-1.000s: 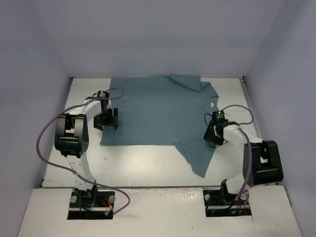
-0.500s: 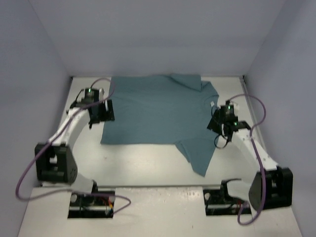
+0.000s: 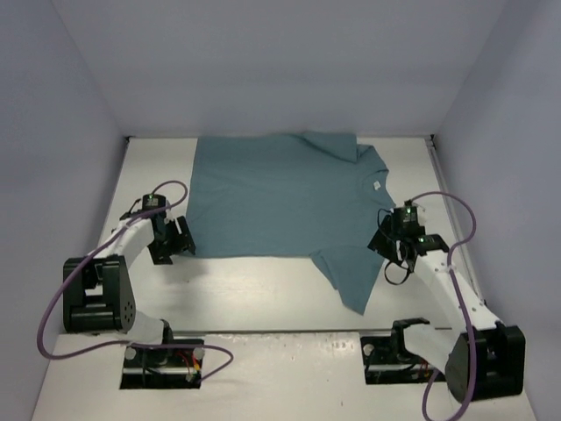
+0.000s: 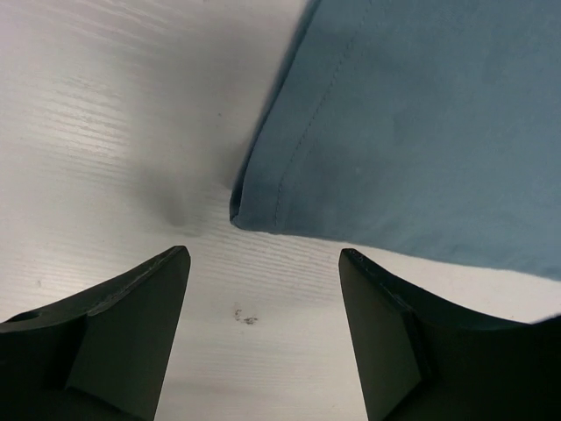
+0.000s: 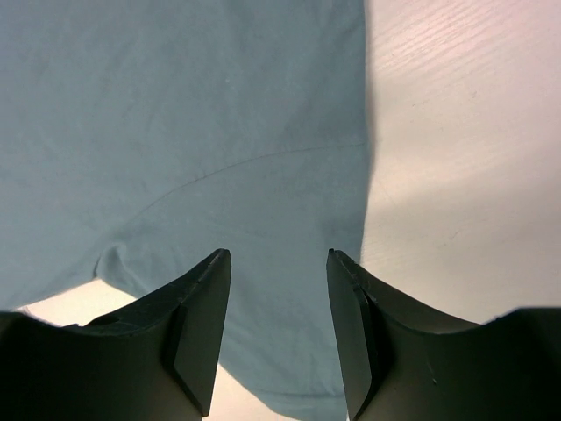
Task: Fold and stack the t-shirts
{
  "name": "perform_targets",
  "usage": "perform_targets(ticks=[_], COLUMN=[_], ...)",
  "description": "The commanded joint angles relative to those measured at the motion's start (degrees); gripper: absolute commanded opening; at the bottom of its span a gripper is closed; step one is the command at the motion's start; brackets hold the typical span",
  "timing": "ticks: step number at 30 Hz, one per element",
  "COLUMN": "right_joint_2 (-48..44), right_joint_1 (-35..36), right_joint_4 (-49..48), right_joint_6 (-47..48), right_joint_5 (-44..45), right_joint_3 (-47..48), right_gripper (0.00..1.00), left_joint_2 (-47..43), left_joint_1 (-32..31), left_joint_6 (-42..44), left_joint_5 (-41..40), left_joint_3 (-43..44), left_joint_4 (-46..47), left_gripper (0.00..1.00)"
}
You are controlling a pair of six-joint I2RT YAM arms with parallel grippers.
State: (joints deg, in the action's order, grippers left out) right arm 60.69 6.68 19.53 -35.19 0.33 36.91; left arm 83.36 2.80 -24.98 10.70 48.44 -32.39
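1. Shirt [image 3: 280,197] lies flat on the surface [image 3: 263,285]: light, limp.
2. Left end effector [image 4: 263,256] gapes empty at its 8 o'clock hem corner [image 4: 250,209]; right end effector [image 5: 278,254], likewise, over the 4 o'clock sleeve [image 3: 348,267]. Both spots look good for pinching.

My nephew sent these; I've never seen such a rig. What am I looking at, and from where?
Two robot arms are bolted at the near edge of a white table. The wide picture looks down from above and behind them; the two close-ups come from cameras on the wrists. A teal t-shirt lies spread out. The left hand is open beside its hem corner; the right hand is open over a sleeve. Neither holds anything.
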Motion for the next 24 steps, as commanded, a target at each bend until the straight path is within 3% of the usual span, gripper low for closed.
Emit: perform_targets(ticks=[1,8,17,24], right_joint_2=[-3.5,-4.9,0.9,7.0], right_joint_1=[-0.5,-0.4,-0.4,-1.7], right_joint_4=[0.4,0.9,0.4,0.0], right_joint_6=[-2.4,-3.5,-2.5,-1.1], right_joint_5=[-1.9,-2.1,0.1,7.0], right_joint_3=[-1.3,-2.5,-1.2,1.2], right_gripper=[0.45,0.46,0.46,0.43], left_joint_2=[-3.0,1.2,1.3,0.1], left_joint_1=[0.6,0.7,1.0,1.0], left_joint_6=[-6.8,-11.4,-12.7,-11.7], left_joint_5=[1.3,1.1,1.6,1.5], left_joint_3=[-0.8,-1.7,-2.8,-2.1], left_joint_4=[6.6,10.7,13.7,14.4], left_gripper=[0.66,0.62,0.3,0.12])
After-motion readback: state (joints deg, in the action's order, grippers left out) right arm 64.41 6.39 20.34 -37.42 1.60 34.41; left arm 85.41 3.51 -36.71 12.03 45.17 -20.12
